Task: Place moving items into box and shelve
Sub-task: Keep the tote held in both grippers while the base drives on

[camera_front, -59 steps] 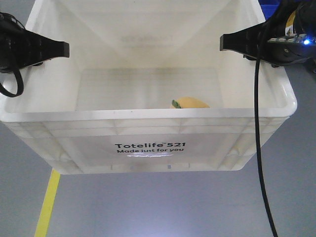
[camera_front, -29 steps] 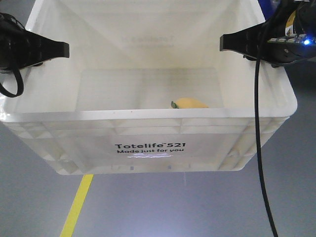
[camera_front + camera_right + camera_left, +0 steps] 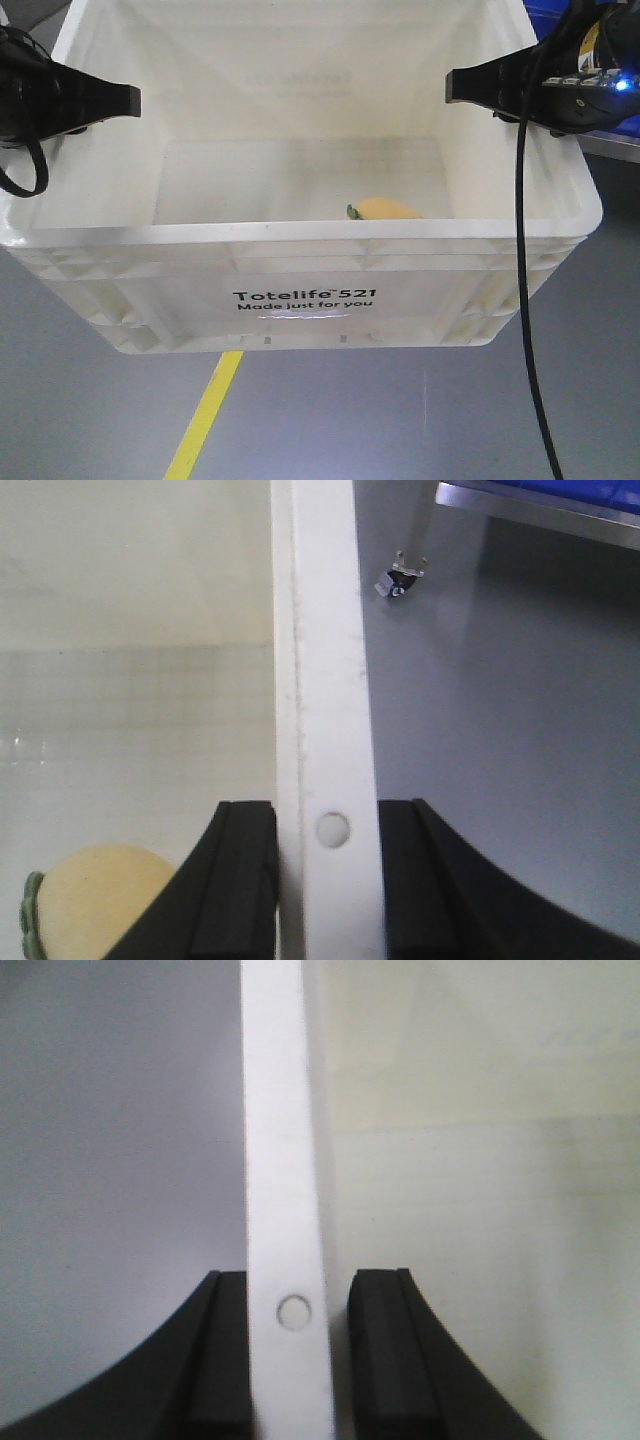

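A white Totelife box (image 3: 300,300) hangs above the grey floor, held by its two side rims. My left gripper (image 3: 125,100) is shut on the left rim (image 3: 285,1160), one black finger on each side of it. My right gripper (image 3: 458,88) is shut on the right rim (image 3: 325,680) in the same way. A yellow rounded item with a green patch (image 3: 388,208) lies on the box floor near the front wall, on the right side. It also shows in the right wrist view (image 3: 90,905), just inside the rim.
A yellow line (image 3: 205,415) runs across the grey floor below the box. A blue bin on a metal-edged shelf (image 3: 610,135) stands at the upper right and shows in the right wrist view (image 3: 540,495). The small metal foot of the shelf's leg stands on the floor.
The yellow floor line has slid to the right beneath the box, and the blue shelf has come into view at the right. The box and both grippers keep their place in the view.
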Controlling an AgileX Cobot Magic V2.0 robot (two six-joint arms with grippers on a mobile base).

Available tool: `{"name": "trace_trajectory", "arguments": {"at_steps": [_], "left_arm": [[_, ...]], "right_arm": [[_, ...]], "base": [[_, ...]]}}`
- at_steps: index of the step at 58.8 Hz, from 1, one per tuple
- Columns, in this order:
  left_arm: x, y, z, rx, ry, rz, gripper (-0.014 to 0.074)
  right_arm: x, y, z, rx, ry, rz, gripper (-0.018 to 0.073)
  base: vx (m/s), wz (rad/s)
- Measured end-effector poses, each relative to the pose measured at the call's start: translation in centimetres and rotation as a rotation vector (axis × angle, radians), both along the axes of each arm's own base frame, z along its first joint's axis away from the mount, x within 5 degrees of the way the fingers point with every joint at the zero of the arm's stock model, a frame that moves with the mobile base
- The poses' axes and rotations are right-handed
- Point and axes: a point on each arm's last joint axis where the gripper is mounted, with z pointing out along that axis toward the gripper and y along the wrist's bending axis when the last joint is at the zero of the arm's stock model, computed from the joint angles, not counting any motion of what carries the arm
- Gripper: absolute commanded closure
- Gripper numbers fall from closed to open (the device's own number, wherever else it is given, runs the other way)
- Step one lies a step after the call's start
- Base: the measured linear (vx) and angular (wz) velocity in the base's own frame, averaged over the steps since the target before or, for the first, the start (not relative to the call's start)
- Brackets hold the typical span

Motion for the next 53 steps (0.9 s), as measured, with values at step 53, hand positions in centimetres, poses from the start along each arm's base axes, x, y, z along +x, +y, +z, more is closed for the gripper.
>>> {"name": "trace_trajectory", "arguments": {"at_steps": [53], "left_arm": [[-0.02, 0.02, -0.01, 0.001, 0.002, 0.001, 0.0556]], "right_arm": [[0.00, 0.00, 0.00, 0.000, 0.000, 0.000, 0.0520]], "base": [[0.35, 0.15]]}}
